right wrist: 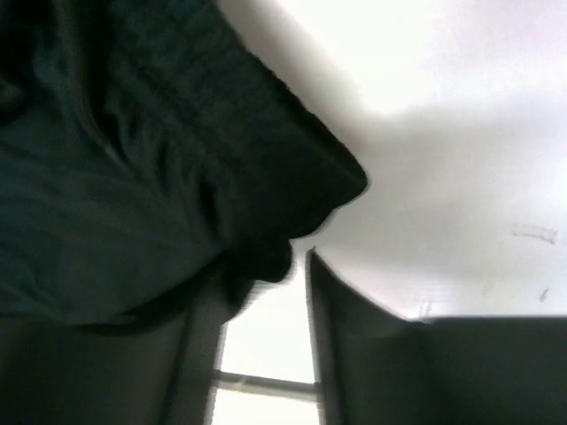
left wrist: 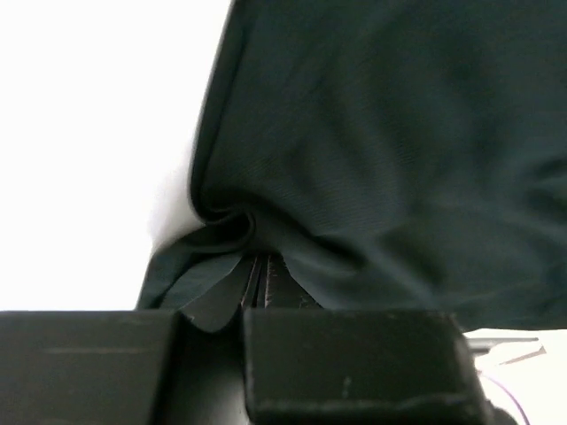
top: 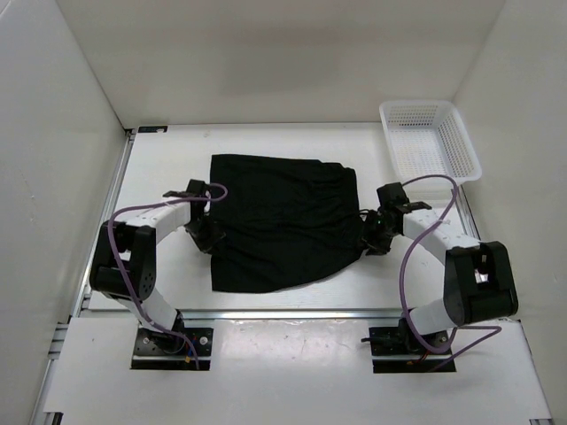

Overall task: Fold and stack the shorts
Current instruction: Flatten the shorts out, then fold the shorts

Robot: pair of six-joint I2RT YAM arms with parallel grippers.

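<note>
You have the shorts (top: pixel 283 221) lying spread and mostly flat on the middle of the bench (top: pixel 292 146), one arm at each side of them. In the overhead view I see no crease or doubled-over edge, so I judge that no fold has been made yet, though I cannot tell how many layers lie there.

The left gripper (top: pixel 205 232) sits at the cloth's left edge. In its wrist view its jaws are drawn narrow with a bunched pleat of black fabric (left wrist: pixel 399 159) pinched between them; that side looks gripped.

The right gripper (top: pixel 374 237) is at the right edge, by the gathered band. In its wrist view the jaws stand apart with bright bench showing through the gap; the band's corner (right wrist: pixel 133 177) droops over one finger but is not clamped, so that side is not yet secured.

The white basket (top: pixel 438 175) at the far right corner has nothing in it. By my reading, what is left for you is the right-hand grasp, every fold, and the stacking; you are near the start.
</note>
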